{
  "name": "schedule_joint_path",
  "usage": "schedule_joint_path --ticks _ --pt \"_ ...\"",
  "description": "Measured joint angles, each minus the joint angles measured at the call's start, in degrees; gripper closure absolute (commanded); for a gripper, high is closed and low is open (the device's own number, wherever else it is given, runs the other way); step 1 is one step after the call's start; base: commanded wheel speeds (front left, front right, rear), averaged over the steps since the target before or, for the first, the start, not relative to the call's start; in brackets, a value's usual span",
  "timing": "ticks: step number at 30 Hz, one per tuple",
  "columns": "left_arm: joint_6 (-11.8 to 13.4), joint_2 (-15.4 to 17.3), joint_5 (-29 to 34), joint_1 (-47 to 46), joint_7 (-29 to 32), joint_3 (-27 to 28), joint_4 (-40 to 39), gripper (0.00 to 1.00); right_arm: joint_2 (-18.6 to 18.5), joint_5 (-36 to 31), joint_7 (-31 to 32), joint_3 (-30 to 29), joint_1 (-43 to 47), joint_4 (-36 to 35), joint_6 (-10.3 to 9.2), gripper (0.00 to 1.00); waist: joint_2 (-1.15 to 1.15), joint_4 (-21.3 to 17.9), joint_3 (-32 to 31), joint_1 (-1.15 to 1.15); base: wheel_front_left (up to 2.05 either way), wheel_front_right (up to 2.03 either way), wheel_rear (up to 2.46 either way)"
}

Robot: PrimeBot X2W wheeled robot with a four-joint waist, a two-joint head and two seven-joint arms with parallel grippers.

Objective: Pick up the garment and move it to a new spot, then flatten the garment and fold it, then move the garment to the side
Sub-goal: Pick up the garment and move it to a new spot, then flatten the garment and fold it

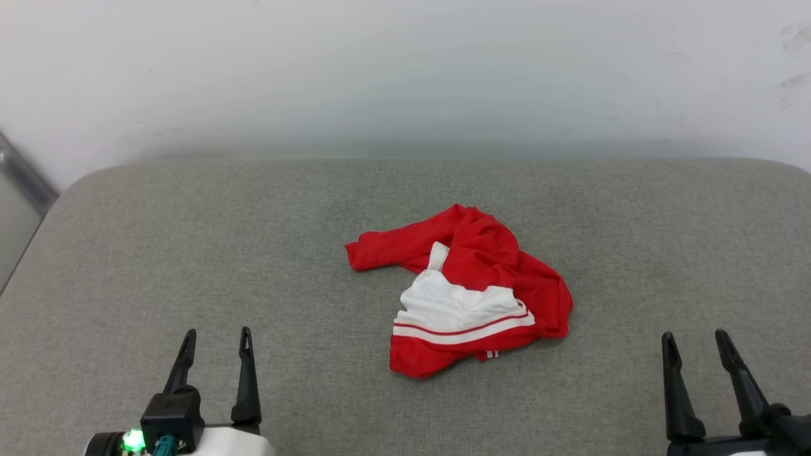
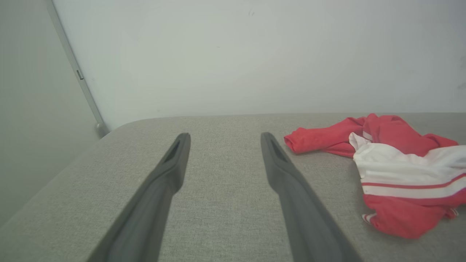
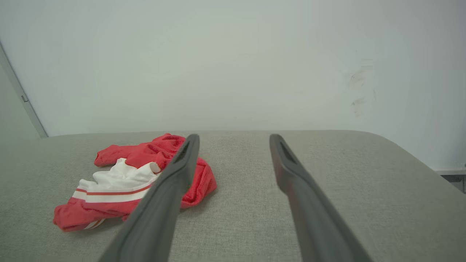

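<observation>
1. Gripper check: left gripper (image 1: 218, 331) and right gripper (image 1: 694, 334) sitting with fingers spread, gripping nothing.
2. Lying crumpled mid worktop (image 1: 190, 240), well apart from both: garment (image 1: 488, 259).
3. Risking pinching several bunched layers together, so lifting a tangled wad.

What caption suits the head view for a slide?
Crumpled garment on a grey pad; left gripper and right gripper open, clear of it.

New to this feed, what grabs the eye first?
The crumpled red garment, a white striped sleeve uppermost, lies bunched near the middle of the grey padded surface. Next come the left end effector and right end effector, both open, low at either side and apart from the cloth.
</observation>
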Motion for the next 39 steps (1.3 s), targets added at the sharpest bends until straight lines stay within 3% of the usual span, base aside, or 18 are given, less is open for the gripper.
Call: schedule_joint_path --ticks 13,24,32,39 --pt "-3.89 -3.09 3.15 0.94 0.0 3.92 0.69 0.0 0.0 0.47 0.0 0.45 0.54 0.96 0.0 0.0 0.0 0.09 -0.78 0.0 0.0 0.0 0.0" --pt "-6.89 -3.67 4.11 -1.62 0.0 5.43 1.11 0.0 0.0 0.56 0.0 0.14 0.47 0.92 0.0 0.0 0.0 0.11 -0.57 0.0 0.0 0.0 0.0" --pt "-12.3 1.03 6.6 -17.16 -0.01 2.83 4.23 0.0 0.01 0.1 0.0 0.52 -0.02 0.64 0.0 0.0 0.0 0.29 0.69 0.0 0.0 0.0 0.0" --pt "-15.06 4.76 4.76 -31.72 0.01 -2.29 11.12 0.0 0.01 -0.38 0.0 0.81 -1.18 0.11 0.0 0.0 0.0 -1.28 2.86 0.0 0.0 0.0 0.0"
